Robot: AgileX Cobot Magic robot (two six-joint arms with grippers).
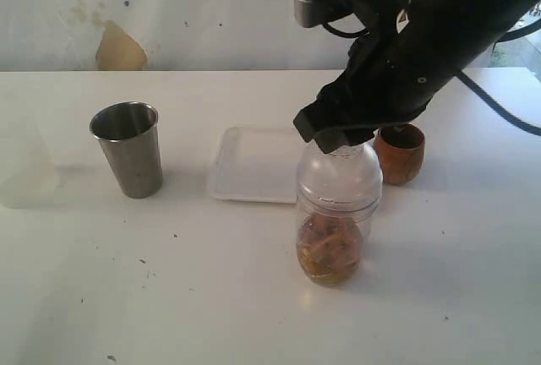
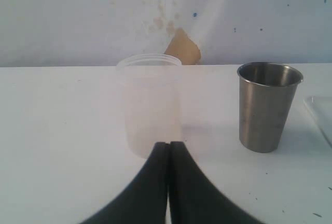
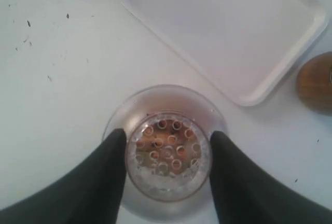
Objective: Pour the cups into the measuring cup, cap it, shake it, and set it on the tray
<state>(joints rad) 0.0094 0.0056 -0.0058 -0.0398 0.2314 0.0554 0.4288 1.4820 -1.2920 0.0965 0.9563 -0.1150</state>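
We judge pouring done; right gripper (image 3: 167, 149) pinches measuring cup (image 1: 330, 247) lid (image 1: 340, 175), left gripper (image 2: 169, 146) closed, empty; shake, tray (image 1: 254, 166) remain.

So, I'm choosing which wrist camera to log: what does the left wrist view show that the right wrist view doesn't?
Only the left wrist view: the steel tumbler, the translucent cup and the shut left gripper. Only the right wrist view: the wooden cup, and the capped measuring cup with the right gripper straddling its lid; whether it grips, I cannot tell. Both: the tray and the white table.
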